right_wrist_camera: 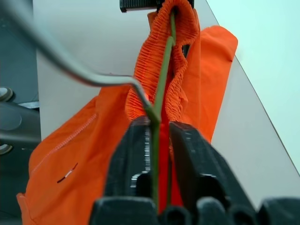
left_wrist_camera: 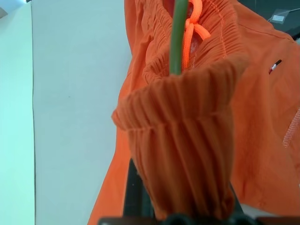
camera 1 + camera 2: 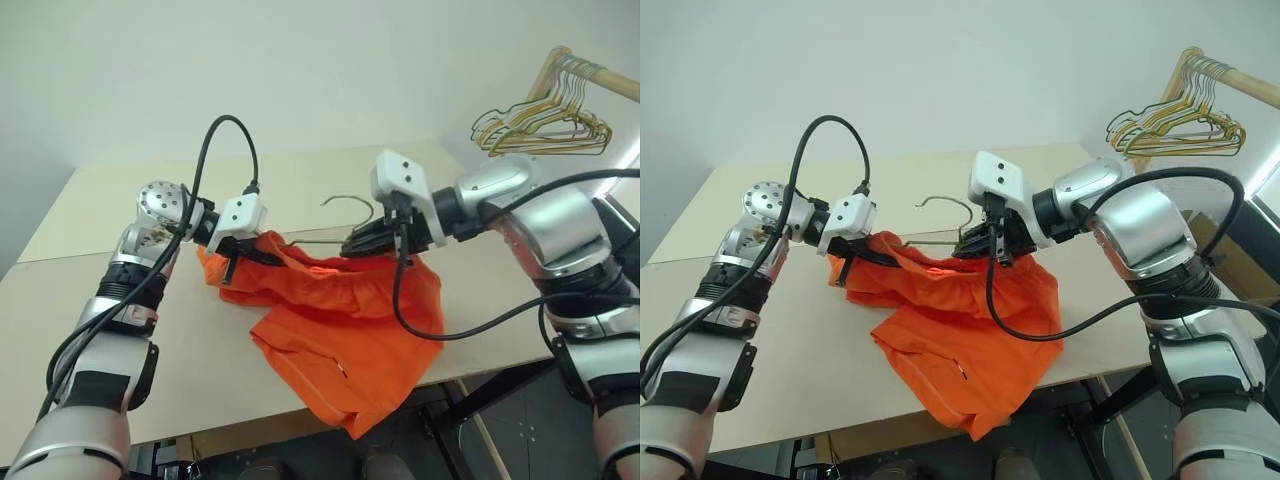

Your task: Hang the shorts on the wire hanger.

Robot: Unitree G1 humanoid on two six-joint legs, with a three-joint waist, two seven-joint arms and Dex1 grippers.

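Between both tools, gathered orange shorts [image 3: 345, 335] on thin wire hanger [image 3: 350, 205]

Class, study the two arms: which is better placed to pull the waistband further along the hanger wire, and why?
Probably the left. The left gripper is shut on the shorts' gathered waistband, with the wire hanger running inside. The right gripper straddles the wire near the hook, steadying it.
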